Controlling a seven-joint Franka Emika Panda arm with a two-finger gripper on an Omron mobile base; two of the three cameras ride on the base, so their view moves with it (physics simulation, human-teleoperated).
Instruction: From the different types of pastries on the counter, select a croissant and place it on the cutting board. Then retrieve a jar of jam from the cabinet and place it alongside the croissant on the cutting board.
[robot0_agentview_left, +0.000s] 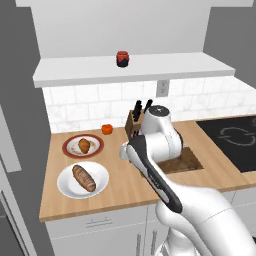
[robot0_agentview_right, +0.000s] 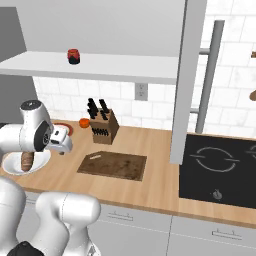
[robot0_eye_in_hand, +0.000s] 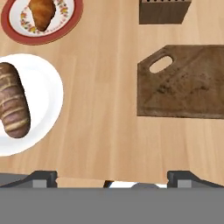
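Note:
The croissant (robot0_eye_in_hand: 42, 12) (robot0_agentview_left: 84, 145) lies on a red-rimmed plate (robot0_eye_in_hand: 13, 27) at the counter's back left. A longer brown loaf (robot0_eye_in_hand: 13, 107) (robot0_agentview_left: 83, 178) rests on a white plate (robot0_eye_in_hand: 46, 87) in front of it. Right of them, the dark cutting board (robot0_eye_in_hand: 183, 83) (robot0_agentview_right: 113, 165) lies bare, its handle hole toward the plates. The jar of jam (robot0_agentview_left: 122, 58) (robot0_agentview_right: 73, 56) stands on the cabinet's white ledge (robot0_agentview_left: 165, 67). My gripper (robot0_eye_in_hand: 113, 178) hangs open above the counter (robot0_eye_in_hand: 100, 113) between the white plate and the board, holding nothing.
A knife block (robot0_agentview_left: 134, 122) (robot0_agentview_right: 104, 127) stands behind the board by the tiled wall. A small orange object (robot0_agentview_left: 106, 129) sits left of it. A black cooktop (robot0_agentview_right: 220, 170) lies to the right. My arm hides much of the board in the left base view.

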